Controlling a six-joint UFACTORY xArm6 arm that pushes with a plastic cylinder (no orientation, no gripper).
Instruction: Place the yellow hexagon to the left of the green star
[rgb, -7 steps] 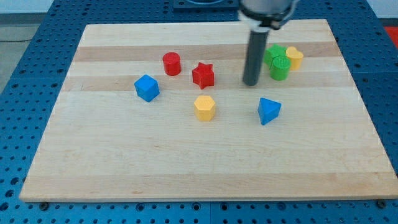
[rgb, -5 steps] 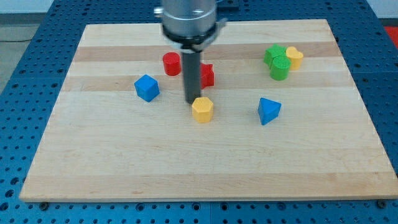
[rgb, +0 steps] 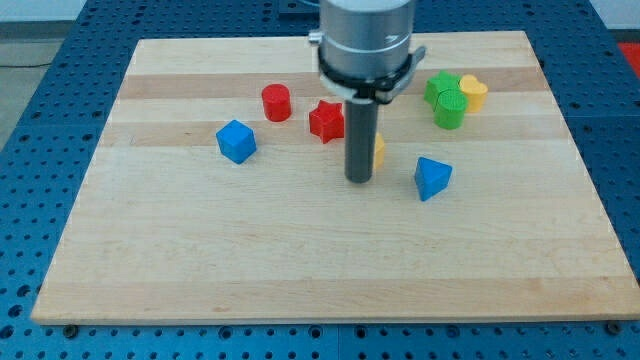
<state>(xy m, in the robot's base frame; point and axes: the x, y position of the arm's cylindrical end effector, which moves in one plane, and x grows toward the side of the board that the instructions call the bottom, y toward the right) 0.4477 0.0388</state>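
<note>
My tip (rgb: 359, 179) sits down on the board, the yellow hexagon (rgb: 379, 150) touching its right side, mostly hidden behind the rod. Green star (rgb: 440, 88) lies up and right; red star (rgb: 325, 120) up-left.

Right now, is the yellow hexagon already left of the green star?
No: the yellow hexagon peeks out beside my tip near the board's middle, well short of the green star at the view's upper right.
</note>
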